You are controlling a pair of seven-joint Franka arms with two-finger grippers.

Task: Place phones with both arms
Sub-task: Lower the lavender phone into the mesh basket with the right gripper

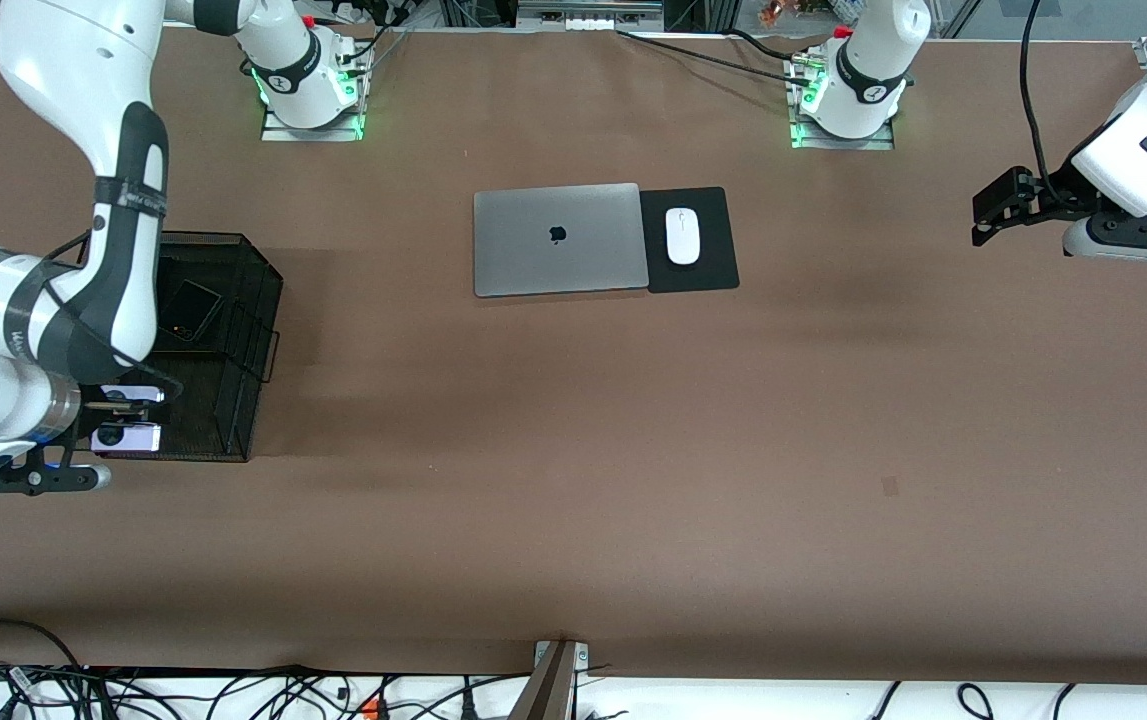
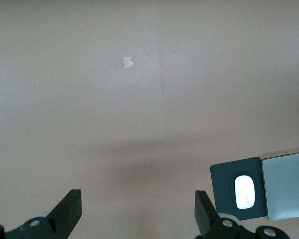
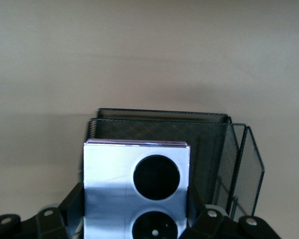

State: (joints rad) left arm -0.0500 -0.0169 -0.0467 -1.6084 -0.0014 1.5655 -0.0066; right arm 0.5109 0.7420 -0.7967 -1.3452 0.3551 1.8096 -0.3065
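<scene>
Now right gripper (image 3: 134, 219) over black mesh basket (image 1: 233, 340), pinching lavender-white phone (image 3: 137, 191). Left gripper (image 2: 138, 211) wide, holding nothing, waiting over brown table (image 1: 633, 450).

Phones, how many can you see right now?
2. A black phone lies in the mesh organizer at the right arm's end of the table. A lavender-white phone is gripped by the right claw over that organizer. The arm may hide another.

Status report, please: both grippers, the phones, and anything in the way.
Right gripper shut on lavender phone, over the mesh organizer. Left gripper open, waiting over bare table. Black phone already in organizer. Nothing in the way.
</scene>
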